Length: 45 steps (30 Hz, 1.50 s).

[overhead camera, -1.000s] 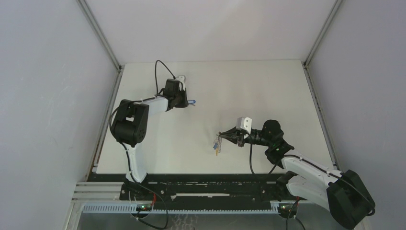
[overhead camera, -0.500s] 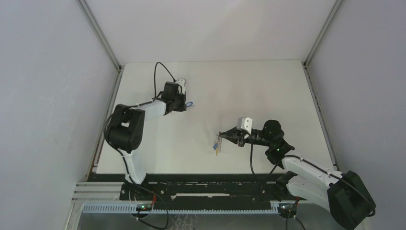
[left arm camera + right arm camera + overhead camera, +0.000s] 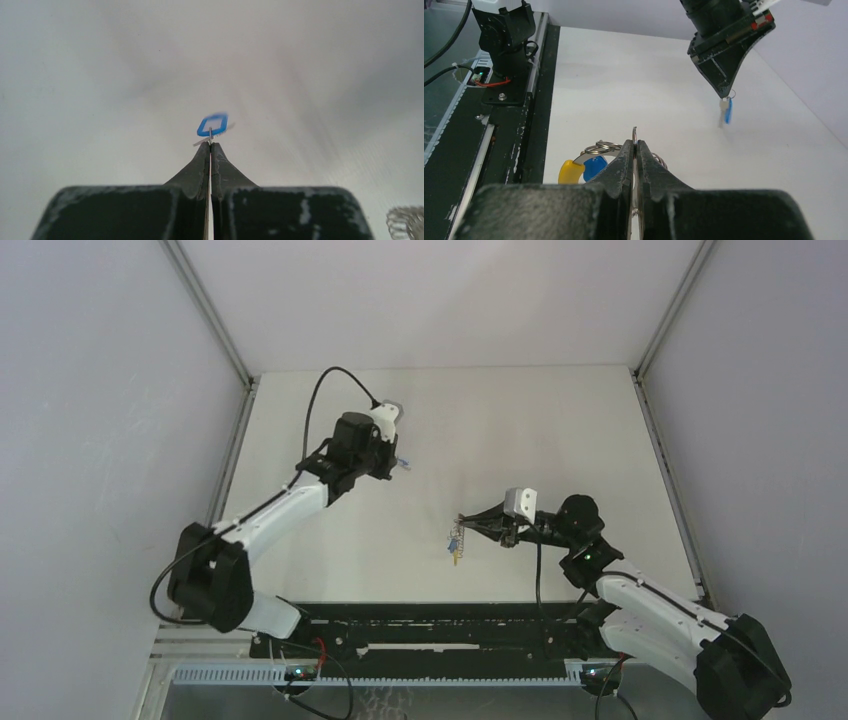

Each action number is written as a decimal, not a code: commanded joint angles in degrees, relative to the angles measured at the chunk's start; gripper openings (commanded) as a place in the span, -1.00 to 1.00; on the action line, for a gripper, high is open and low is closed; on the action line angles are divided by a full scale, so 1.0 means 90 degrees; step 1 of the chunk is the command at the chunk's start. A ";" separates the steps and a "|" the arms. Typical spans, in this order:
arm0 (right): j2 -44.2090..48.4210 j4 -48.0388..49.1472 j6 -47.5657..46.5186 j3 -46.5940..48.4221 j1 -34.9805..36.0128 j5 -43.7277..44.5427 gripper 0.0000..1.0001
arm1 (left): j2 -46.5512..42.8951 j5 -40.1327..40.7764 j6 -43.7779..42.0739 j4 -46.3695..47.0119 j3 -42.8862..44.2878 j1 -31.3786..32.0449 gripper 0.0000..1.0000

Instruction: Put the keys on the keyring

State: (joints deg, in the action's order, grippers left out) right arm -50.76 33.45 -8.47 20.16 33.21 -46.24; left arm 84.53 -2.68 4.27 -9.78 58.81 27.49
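My left gripper [image 3: 210, 145] is shut on a key [image 3: 212, 125], its blue head sticking out past the tips. In the top view this gripper [image 3: 396, 462] hangs above the table's back left with the key [image 3: 403, 464]. The right wrist view shows the same left gripper [image 3: 725, 92] with the key [image 3: 727, 111] dangling below it. My right gripper [image 3: 634, 143] is shut on the keyring [image 3: 634, 131], whose thin metal edge stands up between the tips. A yellow piece [image 3: 570, 171] and another blue key [image 3: 595, 166] hang on the ring. From above, the keyring [image 3: 456, 540] hangs near the table's middle, below the right gripper [image 3: 466, 521].
The black mounting rail [image 3: 509, 100] with a motor block runs along the near table edge. Grey walls close in the left, right and back of the white table [image 3: 560, 430]. A silvery coiled metal piece [image 3: 405, 222] shows in the lower right corner of the left wrist view.
My left gripper closed on the key that lay on the table and lifted it, the arm stretching out and shifting slightly right. The right gripper, still holding the keyring, barely moved.
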 commanded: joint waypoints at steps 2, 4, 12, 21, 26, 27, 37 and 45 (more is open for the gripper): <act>0.0247 0.0301 0.0069 0.0369 0.0060 -0.0164 -1.00 | -0.1272 -0.0093 -0.0749 -0.1238 0.0063 0.0304 -1.00; 0.0242 0.0203 -0.0030 0.0502 0.0062 -0.0259 -1.00 | -0.1570 -0.0208 -0.0991 -0.1688 0.0245 0.0339 -0.99; 0.0130 -0.0122 -0.0415 0.0959 0.0075 -0.0546 -1.00 | -0.2735 -0.1387 -0.2548 -0.2763 0.0459 0.0449 -0.99; -0.0404 -0.0523 -0.0900 0.1575 0.0326 -0.0738 -1.00 | -0.3520 -0.1960 -0.3931 -0.3218 0.0346 0.0938 -1.00; -0.0714 -0.0390 -0.1093 0.1777 0.0394 -0.0943 -1.00 | -0.3595 -0.1386 -0.4456 -0.3445 0.0473 0.1578 -1.00; -0.0762 -0.0394 -0.1147 0.1836 0.0399 -0.1042 -1.00 | -0.3592 -0.1224 -0.4519 -0.3462 0.0486 0.1689 -1.00; -0.1131 -0.0694 -0.2234 0.1882 0.0813 -0.0737 -1.00 | -0.3508 -0.0324 -0.4846 -0.3582 0.0527 0.2356 -1.00; -0.0864 -0.1883 -0.2202 0.1886 0.0773 -0.0490 -1.00 | -0.2951 -0.0305 -0.4103 -0.3870 0.0565 0.2374 -1.00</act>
State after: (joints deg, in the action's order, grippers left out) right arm -61.08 21.93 -26.96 34.59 40.16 -52.34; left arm 55.96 -5.87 -36.86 -43.99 60.12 48.38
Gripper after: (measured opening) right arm 0.006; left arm 0.007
